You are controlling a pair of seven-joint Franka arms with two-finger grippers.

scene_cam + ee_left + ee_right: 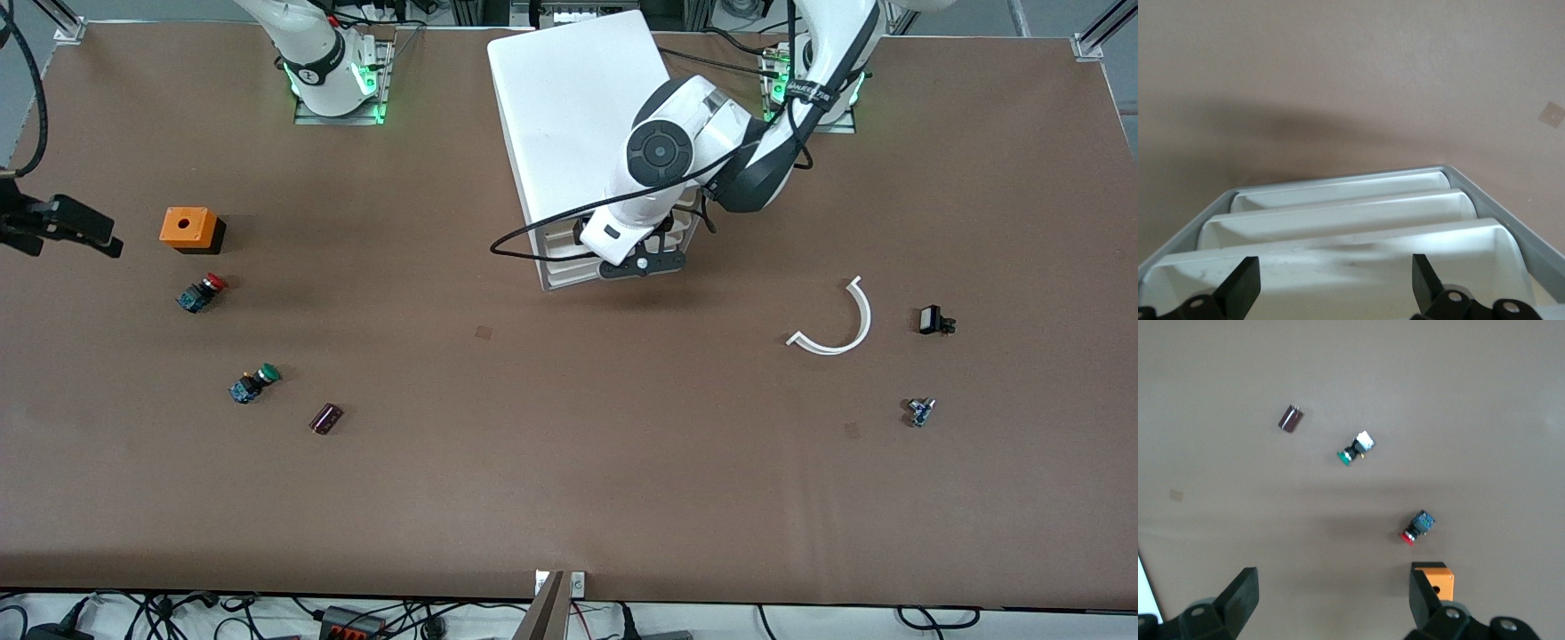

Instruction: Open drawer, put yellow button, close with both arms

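The drawer, shallow white plastic, topmost of 3 in the cabinet, is straddled by the left gripper, spread wide, empty. The right gripper, over the table's right-arm end, is wide open, empty.

1. the table has a matt brown top, like paper or felt.
2. the cabinet is smooth white plastic; its drawer has a faint sheen.
3. the gripper fingers are matt black.

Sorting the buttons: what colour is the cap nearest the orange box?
Red, clearest in the front view.
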